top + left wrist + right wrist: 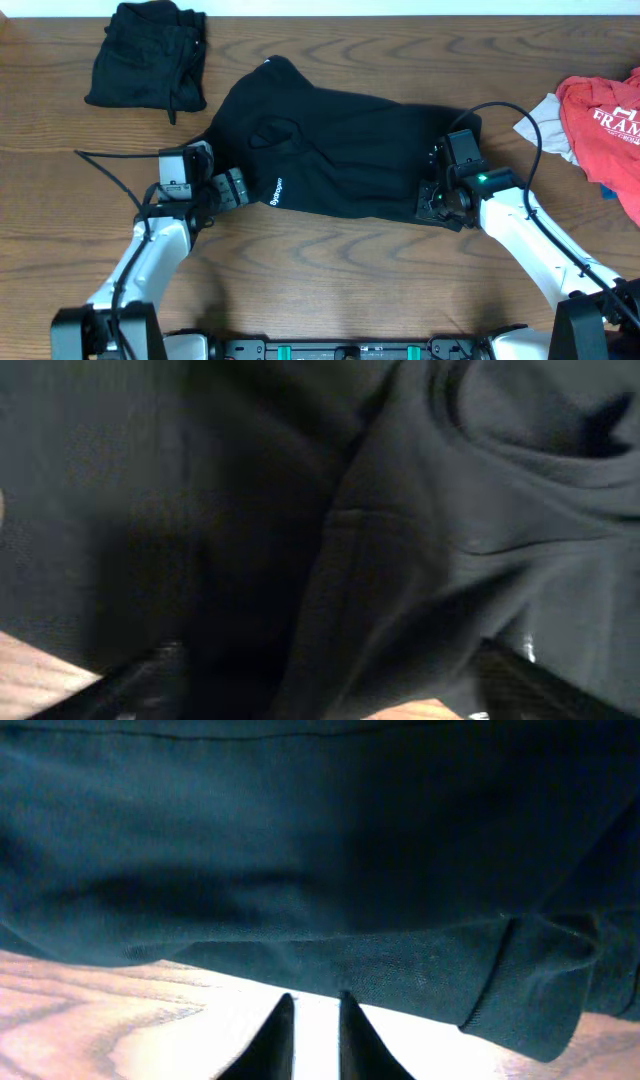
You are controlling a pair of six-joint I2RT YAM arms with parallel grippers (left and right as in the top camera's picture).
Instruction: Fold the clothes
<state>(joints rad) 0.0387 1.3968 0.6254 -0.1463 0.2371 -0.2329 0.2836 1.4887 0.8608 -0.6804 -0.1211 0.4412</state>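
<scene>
In the overhead view a black fabric top [340, 150] with small white lettering is seen spread across the middle of the brown wooden table [330, 280]. The step in hand is therefore judged to be the start of its first fold, with the edges being sought. The left gripper [232, 188] is set low at the top's left edge, its arm reaching in from the near left. The right gripper [440, 200] is placed at the cloth's near-right corner, its arm angled in from the near right. A bundled black garment [150, 60] lies well apart at the far left. A red cotton tee with white letters [605, 125] is found at the right edge, touching a light grey piece of cloth [540, 125]. None of these is being handled. In the left wrist view the left gripper [345, 695] is shown with its jaws spread wide, dark cloth filling the space ahead and nothing clamped. In the right wrist view the right gripper [312, 1035] is seen almost closed. Bare table shows through the thin slit, and the hem just ahead is not caught. An opened, lower approach under that hem is judged necessary, so that a layer is truly pinched before any lift.
</scene>
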